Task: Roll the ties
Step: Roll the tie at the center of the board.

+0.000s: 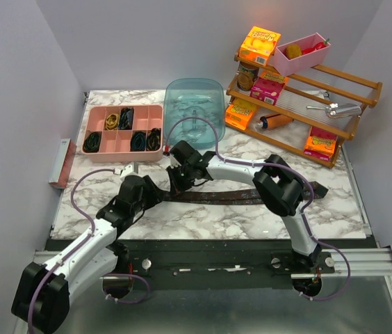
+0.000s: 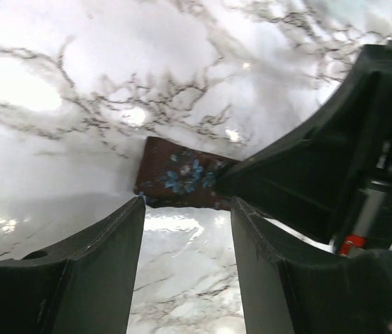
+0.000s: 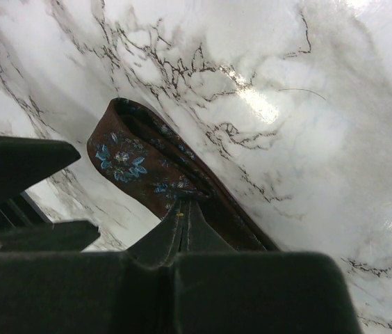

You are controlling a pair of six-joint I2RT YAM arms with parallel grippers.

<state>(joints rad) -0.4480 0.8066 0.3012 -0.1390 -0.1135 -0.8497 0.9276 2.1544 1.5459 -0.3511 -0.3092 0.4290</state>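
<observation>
The right gripper (image 3: 182,212) is clamped shut on the dark brown floral fabric tie (image 3: 147,167), which lies on the white marble table (image 3: 307,104). The left gripper (image 2: 188,212) hangs partly open and empty at the tie's folded left end.

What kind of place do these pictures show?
Probably a robot test cell staged as a home: plain walls enclose a marble-pattern table, with a wooden rack of food boxes and a pink tray holding rolled ties.
</observation>
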